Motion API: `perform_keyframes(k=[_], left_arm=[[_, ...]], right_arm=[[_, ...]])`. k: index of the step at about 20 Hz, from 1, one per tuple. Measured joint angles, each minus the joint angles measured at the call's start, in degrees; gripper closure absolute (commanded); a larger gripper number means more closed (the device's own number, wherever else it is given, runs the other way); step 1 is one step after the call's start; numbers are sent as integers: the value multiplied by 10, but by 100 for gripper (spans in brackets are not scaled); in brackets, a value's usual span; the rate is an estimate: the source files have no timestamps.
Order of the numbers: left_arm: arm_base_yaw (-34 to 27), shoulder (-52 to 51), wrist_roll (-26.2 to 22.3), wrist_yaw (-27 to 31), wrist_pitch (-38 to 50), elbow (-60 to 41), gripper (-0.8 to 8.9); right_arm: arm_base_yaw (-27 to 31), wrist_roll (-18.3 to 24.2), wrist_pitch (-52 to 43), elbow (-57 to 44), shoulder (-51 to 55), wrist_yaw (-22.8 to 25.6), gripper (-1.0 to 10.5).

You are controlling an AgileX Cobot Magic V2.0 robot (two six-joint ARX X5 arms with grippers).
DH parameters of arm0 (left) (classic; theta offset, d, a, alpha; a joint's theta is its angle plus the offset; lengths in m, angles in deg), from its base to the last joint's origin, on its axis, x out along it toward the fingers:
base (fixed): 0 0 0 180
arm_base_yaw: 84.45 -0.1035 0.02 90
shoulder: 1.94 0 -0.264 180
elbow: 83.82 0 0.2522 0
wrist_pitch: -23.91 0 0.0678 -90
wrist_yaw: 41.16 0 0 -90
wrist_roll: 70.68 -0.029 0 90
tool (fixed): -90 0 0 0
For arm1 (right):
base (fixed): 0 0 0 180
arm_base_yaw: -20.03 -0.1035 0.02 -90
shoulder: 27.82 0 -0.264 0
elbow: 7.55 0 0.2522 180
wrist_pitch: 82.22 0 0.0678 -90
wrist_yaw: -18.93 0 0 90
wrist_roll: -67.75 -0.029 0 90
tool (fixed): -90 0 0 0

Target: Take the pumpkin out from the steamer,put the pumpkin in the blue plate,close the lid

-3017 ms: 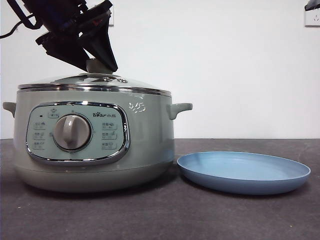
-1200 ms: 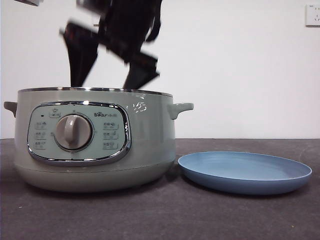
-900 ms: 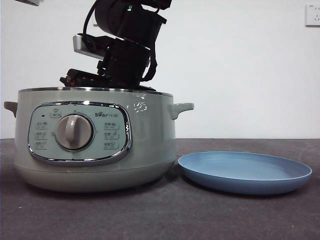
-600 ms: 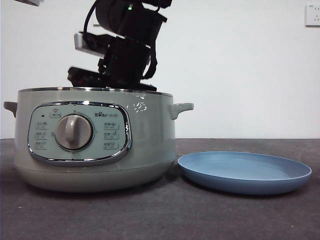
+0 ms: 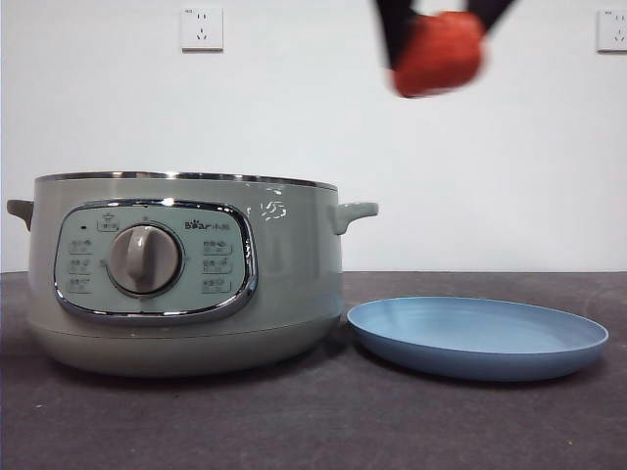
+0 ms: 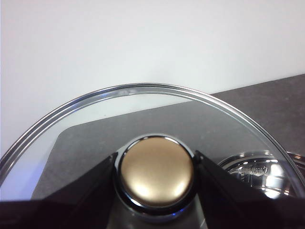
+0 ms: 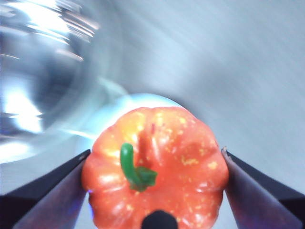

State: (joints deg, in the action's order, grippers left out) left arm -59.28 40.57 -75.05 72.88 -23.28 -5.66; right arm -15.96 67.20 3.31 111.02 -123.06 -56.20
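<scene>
Lifted clear of the steamer [image 5: 186, 274], the pumpkin [image 5: 439, 53] sits pinched in your right gripper [image 7: 155, 191]; rigid, light, grip its ribbed sides. Left gripper [image 6: 156, 177] clamps the lid [image 6: 143, 102] knob.

The right gripper [image 7: 155, 191] is clamping the pumpkin [image 7: 157, 167] high above the blue plate [image 5: 478, 338], while the left gripper [image 6: 156, 176] is pinching the lid's [image 6: 143, 124] knob.

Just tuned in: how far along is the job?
Done: the pumpkin is out of the steamer, held high in the right tool. In hand: carrying it to the plate. Left: plating it, then closing the lid, held by the left tool.
</scene>
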Motion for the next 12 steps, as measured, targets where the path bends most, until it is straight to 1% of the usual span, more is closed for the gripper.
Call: perform_keyframes(k=[3,4,7,8,9,10,12], left_arm=[[0,0,0,-22,2,0,822],[0,2,0,-23,5,0,822],[0,17,0,-23,13,0,822],[0,26,0,-29,12,0,822],[0,36,0,-40,12,0,822],[0,46,0,-51,12,0,822],[0,63,0,-56,12,0,822]], right_arm=[[34,-50,1,-67,35,78,955],[40,-62,-13,-100,50,92,955],[52,-78,-103,-219,100,91,954],[52,-80,-139,-262,116,90,954],[52,-80,-177,-306,131,78,953],[52,-80,-215,-344,140,55,952],[53,-78,-298,-408,141,-11,949]])
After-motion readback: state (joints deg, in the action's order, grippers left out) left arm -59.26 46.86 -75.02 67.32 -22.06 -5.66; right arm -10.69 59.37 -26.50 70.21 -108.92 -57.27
